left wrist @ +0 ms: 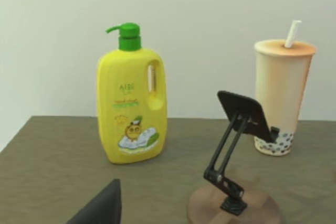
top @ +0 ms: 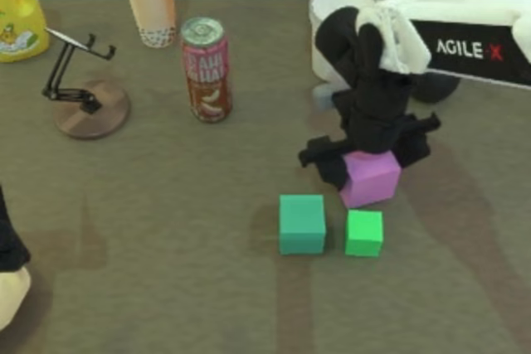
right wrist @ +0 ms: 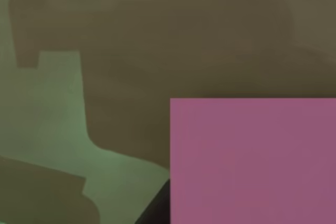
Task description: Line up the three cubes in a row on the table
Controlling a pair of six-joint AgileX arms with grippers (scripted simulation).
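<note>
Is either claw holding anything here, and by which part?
The right claw sits over the pink cube, at its far upper part; whether it grips cannot be told. The left arm is parked.

Setting: a rendered simulation test bench, not a lived-in room; the olive-brown surface (top: 149, 271) stands before a plain, featureless pale wall (left wrist: 210, 3); household goods are placed along the far edge as props: a yellow pump bottle (left wrist: 131, 106), a bubble-tea cup with straw (left wrist: 281, 95), a phone stand on a round wooden base (top: 87, 93), a drink can (top: 206, 70); an arm marked AGILE X (top: 465, 43) reaches over plain matte cubes (top: 332, 213), indicating a robot manipulation trial.
</note>
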